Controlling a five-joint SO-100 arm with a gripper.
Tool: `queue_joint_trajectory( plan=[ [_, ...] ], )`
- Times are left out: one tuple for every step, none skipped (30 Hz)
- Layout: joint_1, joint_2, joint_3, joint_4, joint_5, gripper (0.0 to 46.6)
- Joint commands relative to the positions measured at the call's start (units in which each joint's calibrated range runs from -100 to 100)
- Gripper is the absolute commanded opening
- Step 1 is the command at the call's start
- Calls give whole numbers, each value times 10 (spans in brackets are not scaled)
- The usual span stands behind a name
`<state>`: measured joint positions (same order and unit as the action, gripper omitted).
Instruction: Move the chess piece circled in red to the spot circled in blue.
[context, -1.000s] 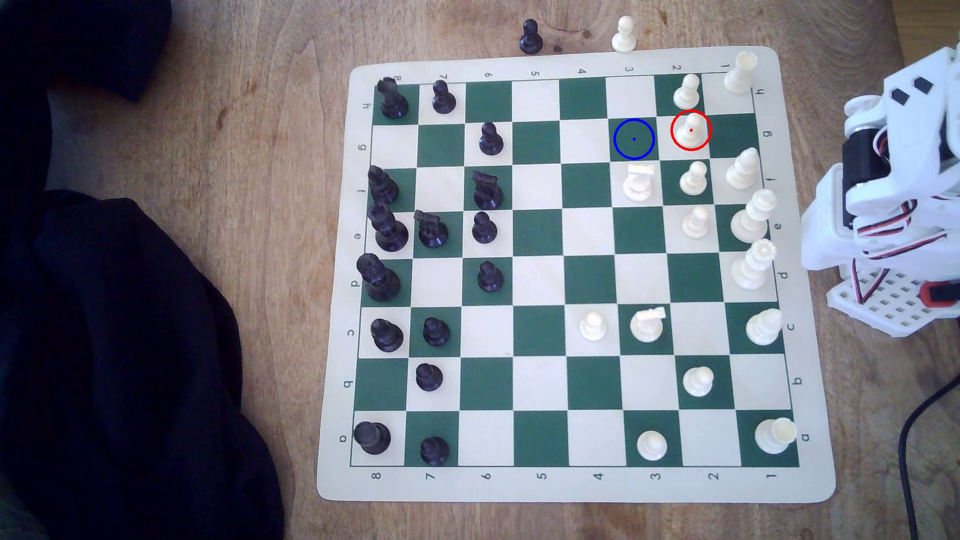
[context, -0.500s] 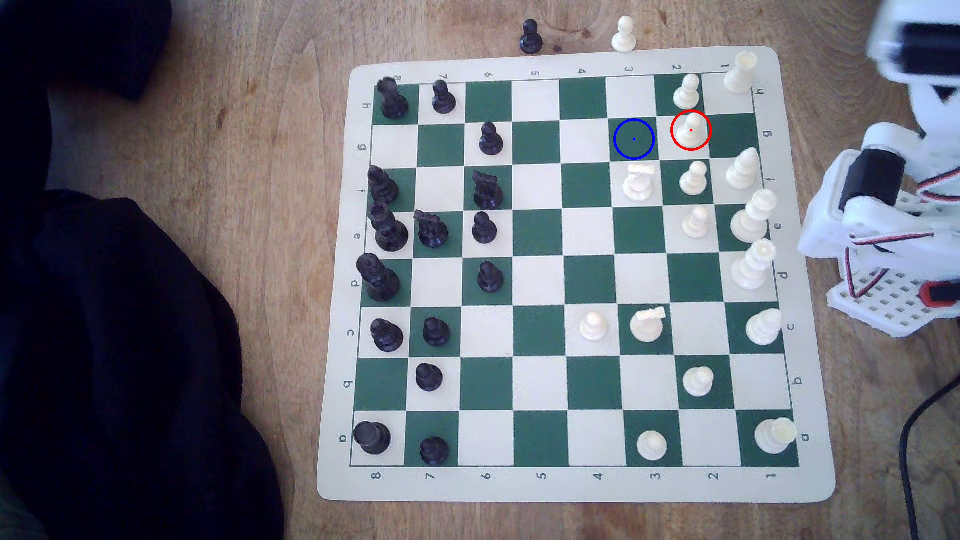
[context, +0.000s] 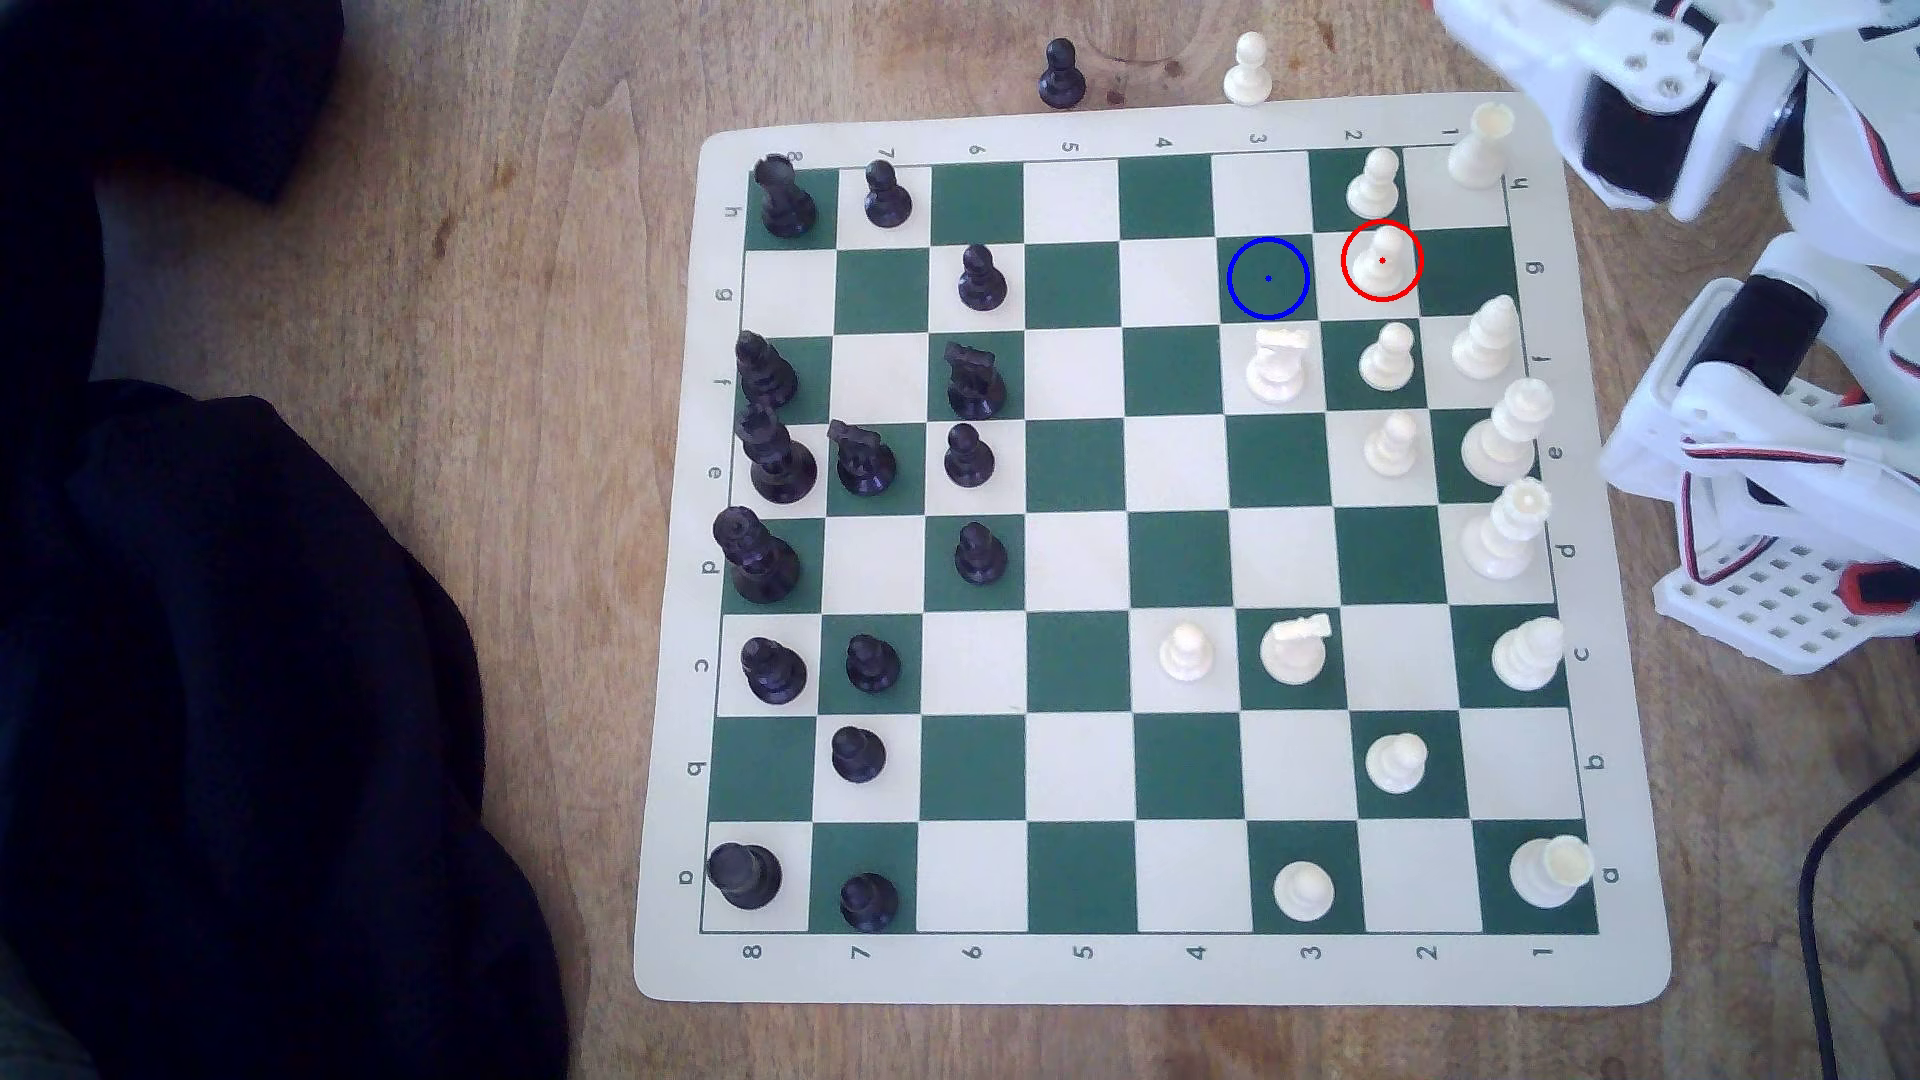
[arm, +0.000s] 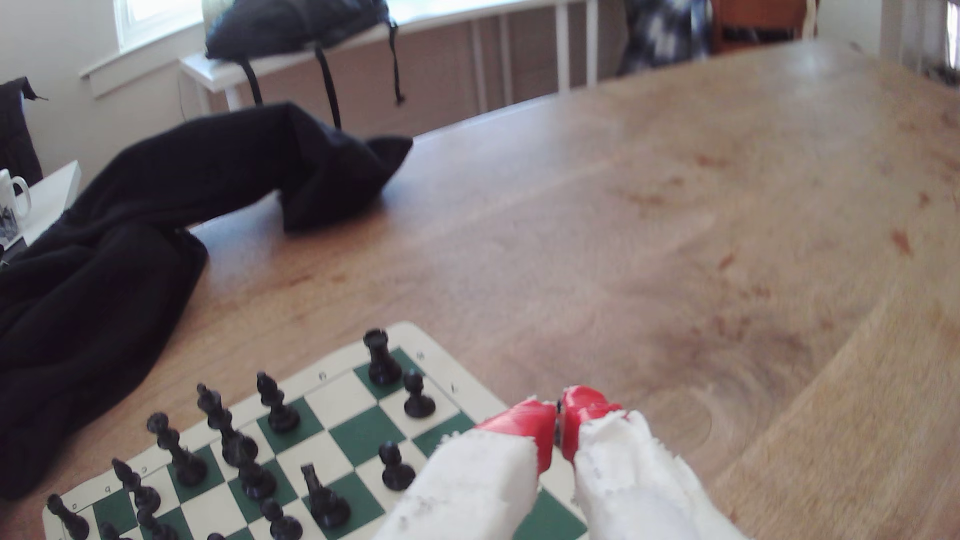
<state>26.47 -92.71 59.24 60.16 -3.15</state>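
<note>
The chess piece (context: 1382, 260), a small cream-white pawn, stands inside the red ring on a cream square near the board's upper right in the exterior view. One square toward that view's left lies the spot (context: 1268, 278), a dark green square with a blue ring and nothing on it. My white arm (context: 1642, 114) reaches over the board's upper right corner, to the right of and above the pawn. In the wrist view my gripper (arm: 558, 410) is shut, its red fingertips (arm: 524, 423) pressed together with nothing between them, high up at the white pieces' side.
White pawns (context: 1374, 185) (context: 1388, 358) flank the ringed pawn, and a white knight (context: 1276, 366) stands beside the spot. A white rook (context: 1481, 145) sits under the arm. Black cloth (context: 239, 675) covers the table's left. Two captured pawns (context: 1247, 71) stand off the board.
The arm has come down from its folded pose at the exterior view's right and swung leftward over the board's upper right corner. No piece has moved.
</note>
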Motion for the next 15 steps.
queue_joint_trajectory(
  plan=[
    [20,82,-70,71,-25,23],
    [25,96,-73,80,-32,36],
    [30,108,-74,88,-40,41],
    [33,132,-74,111,-54,47],
    [33,150,-74,125,-63,48],
    [33,166,-74,133,-69,49],
    [32,185,-74,139,-78,53],
    [29,224,-73,145,-87,55],
    [27,239,-71,145,-94,56],
    [23,249,-68,145,-99,56],
    [20,260,-63,146,-104,54],
    [20,264,-60,145,-105,57],
    [21,266,-56,144,-105,59],
    [23,268,-49,140,-105,64],
    [25,271,-40,135,-105,69]
  ],
)
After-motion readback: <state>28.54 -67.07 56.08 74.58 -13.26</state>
